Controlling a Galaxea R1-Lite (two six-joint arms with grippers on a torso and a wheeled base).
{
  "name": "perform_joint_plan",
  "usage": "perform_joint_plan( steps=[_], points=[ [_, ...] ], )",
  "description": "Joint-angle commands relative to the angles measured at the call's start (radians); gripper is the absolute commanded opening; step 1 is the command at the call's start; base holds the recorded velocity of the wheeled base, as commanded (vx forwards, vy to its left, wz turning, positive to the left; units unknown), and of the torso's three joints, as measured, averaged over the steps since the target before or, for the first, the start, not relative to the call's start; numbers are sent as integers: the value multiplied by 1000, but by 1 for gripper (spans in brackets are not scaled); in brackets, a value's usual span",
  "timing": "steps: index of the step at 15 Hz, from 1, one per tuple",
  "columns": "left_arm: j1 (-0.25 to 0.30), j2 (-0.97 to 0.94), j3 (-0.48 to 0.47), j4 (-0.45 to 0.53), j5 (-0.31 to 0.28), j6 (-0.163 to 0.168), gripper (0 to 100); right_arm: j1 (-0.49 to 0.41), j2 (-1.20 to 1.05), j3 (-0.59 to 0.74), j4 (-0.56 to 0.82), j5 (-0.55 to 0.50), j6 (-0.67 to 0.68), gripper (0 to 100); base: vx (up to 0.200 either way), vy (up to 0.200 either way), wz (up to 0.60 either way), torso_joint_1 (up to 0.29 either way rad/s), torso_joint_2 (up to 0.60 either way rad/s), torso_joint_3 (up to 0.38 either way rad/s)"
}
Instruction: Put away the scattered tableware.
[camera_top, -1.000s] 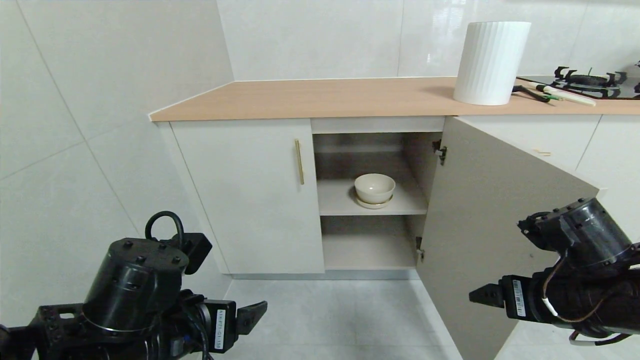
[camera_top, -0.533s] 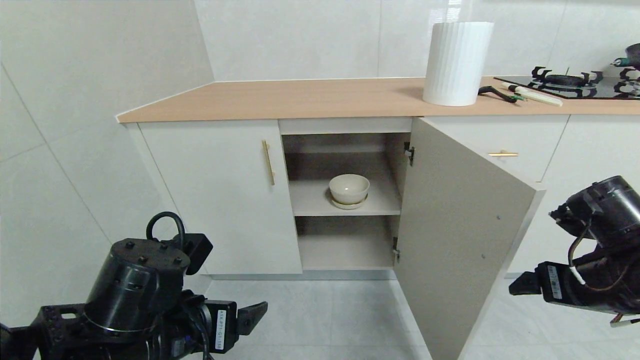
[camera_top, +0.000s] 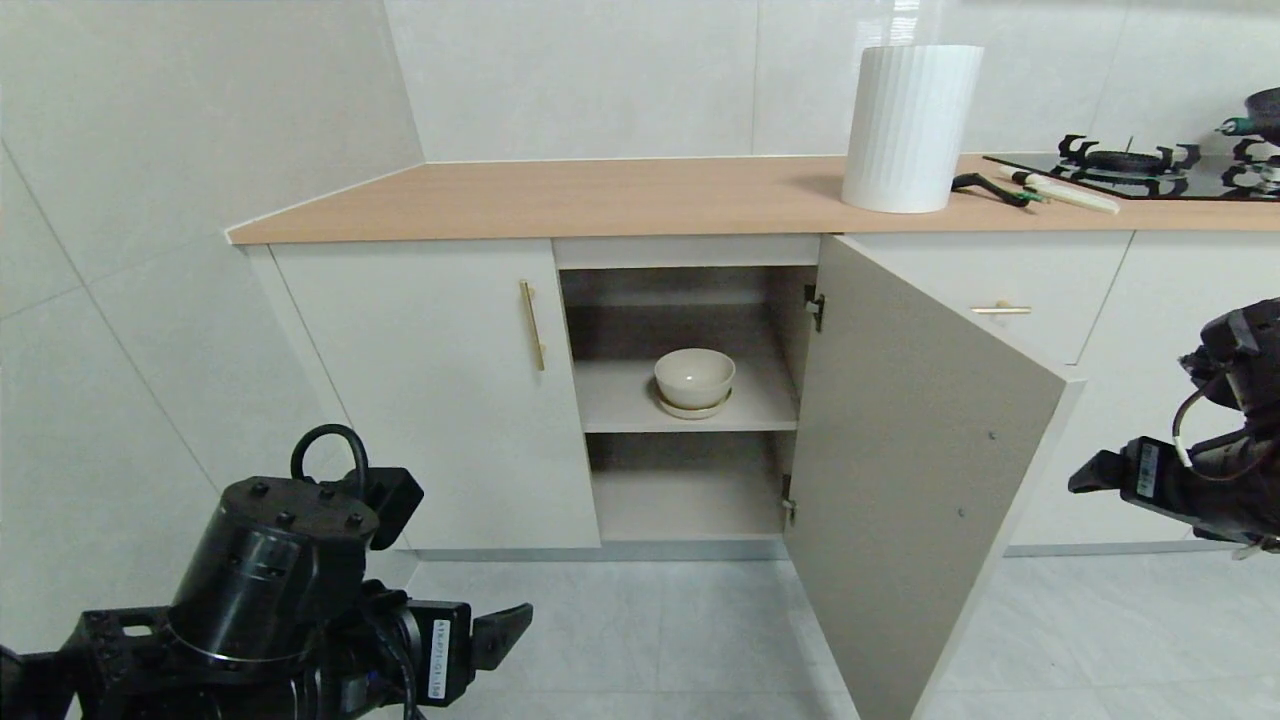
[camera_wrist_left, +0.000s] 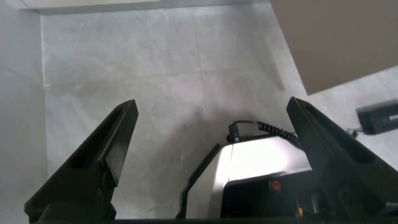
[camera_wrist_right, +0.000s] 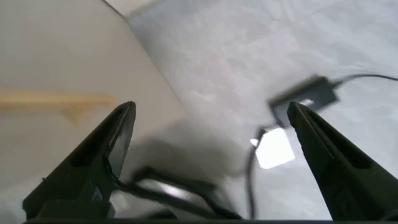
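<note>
Ahead of you a wooden countertop carries a tall white ribbed container, with two long-handled utensils just beside it and a gas stove further to the right. Below, the cabinet's left door is closed, and its right door is swung wide out over the floor. That open door stands between your right gripper and the cabinet opening. The right gripper is off to the far right, beyond the door's outer face, with its fingers spread apart and nothing between them. The bowl sits upright on a small plate on the upper shelf, toward the front. The lower shelf is below it. Your left gripper hangs low at the left, over the floor in front of the closed door. Its jaws are wide open and hold nothing, and it is well apart from the bowl, which lies higher and to its right.
</note>
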Motion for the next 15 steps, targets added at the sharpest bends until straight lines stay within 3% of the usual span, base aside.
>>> perform_joint_plan(
  steps=[1,12,15],
  points=[
    [-1,1,-2,0,0,0,100,23,85,9,-49,-1,52,100,0,0,0,0,0,0],
    [-1,-5,-5,-6,-2,3,100,132,87,80,-176,12,101,100,0,0,0,0,0,0],
    [22,18,-59,-16,-3,8,100,220,96,63,-184,32,100,100,0,0,0,0,0,0]
  ],
)
